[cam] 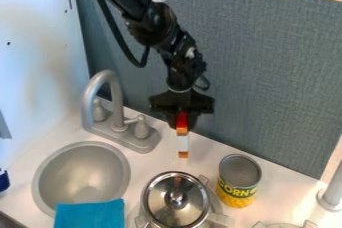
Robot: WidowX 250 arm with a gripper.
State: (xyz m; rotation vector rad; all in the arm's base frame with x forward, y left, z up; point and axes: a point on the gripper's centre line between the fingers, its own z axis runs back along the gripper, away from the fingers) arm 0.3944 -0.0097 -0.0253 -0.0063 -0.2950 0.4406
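Note:
The black gripper [184, 117] hangs pointing down in front of the grey-blue back panel, right of the faucet. It is shut on a narrow red, orange and white object [182, 142], which hangs upright with its orange lower end above the white counter [160, 159]. The object's top is partly hidden between the fingers. Below it stands a metal pot with a shiny lid [176, 199], and to the lower right is a corn can [238, 181].
A grey faucet [115, 103] stands behind the round sink [81, 174]. A blue cloth [89, 215] lies over the sink's front edge. A grey post [331, 192] rises at the right edge, and a dark blue item [4, 180] shows at the left.

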